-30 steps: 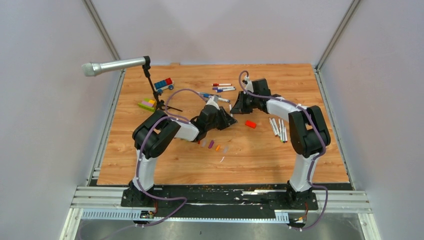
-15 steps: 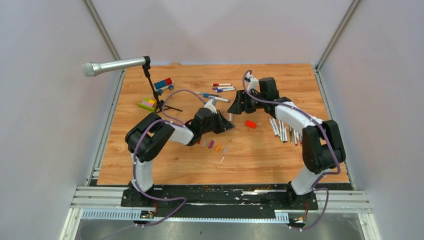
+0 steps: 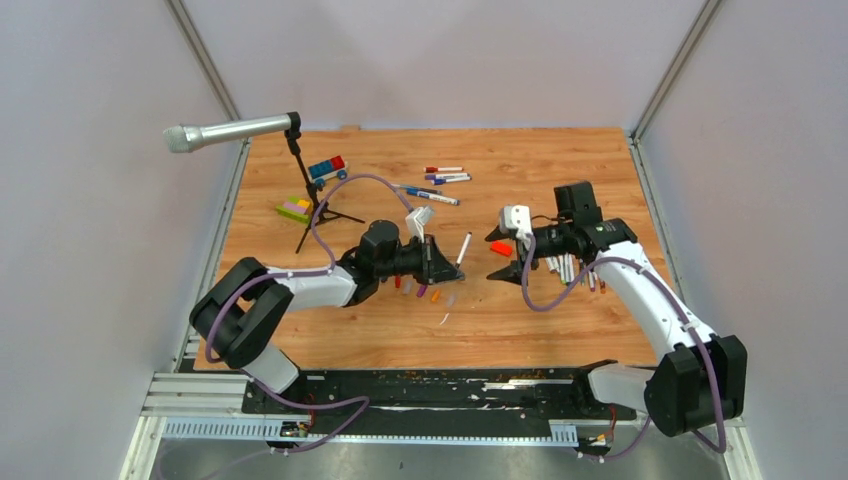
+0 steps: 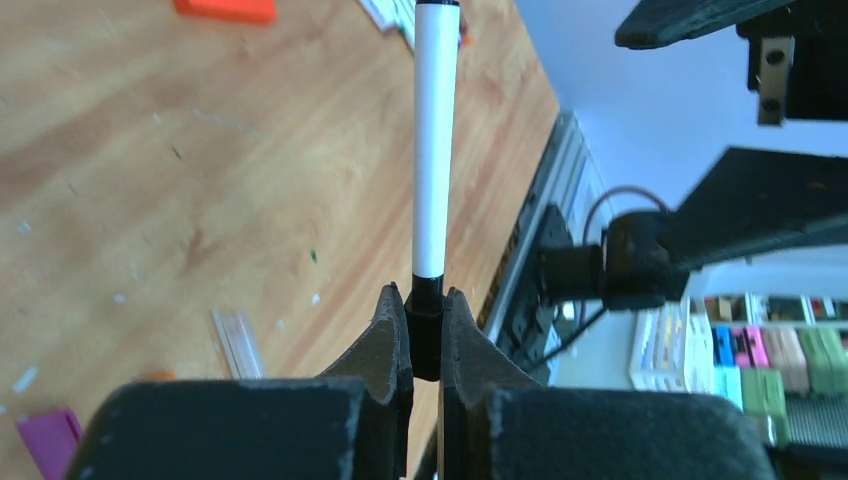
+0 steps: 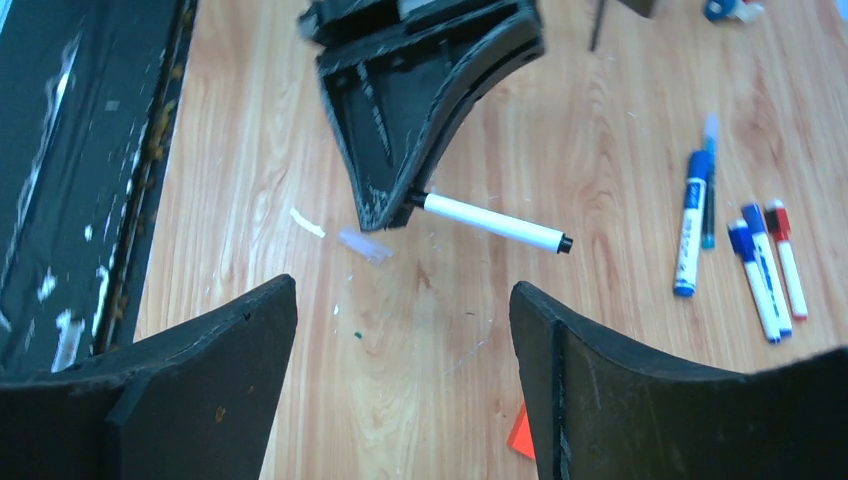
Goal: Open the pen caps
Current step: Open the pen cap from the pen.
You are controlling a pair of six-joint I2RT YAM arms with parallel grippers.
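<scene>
My left gripper point(image 4: 426, 310) is shut on the black end of a pen point(image 4: 435, 150). Its white barrel sticks out past the fingertips and off the table, slanting up in the top view point(image 3: 463, 247). My right gripper point(image 3: 503, 256) stands open a short way to the right of that pen, with nothing between its jaws. In the right wrist view the held pen point(image 5: 490, 222) lies ahead of the right gripper point(image 5: 403, 290). Loose pen caps lie below the left gripper: purple point(image 3: 422, 289), orange point(image 3: 435, 295) and clear point(image 3: 452, 297). More pens point(image 3: 440, 177) lie at the back.
An orange-red block point(image 3: 501, 248) lies under the right gripper. Uncapped pens point(image 3: 560, 265) lie beside the right arm. A microphone point(image 3: 225, 131) on a tripod point(image 3: 315, 210) and toy bricks point(image 3: 327, 168) stand at the back left.
The left gripper shut on the pen and drew back toward the near side. The right gripper opened, let go and swung up and toward the near side.
</scene>
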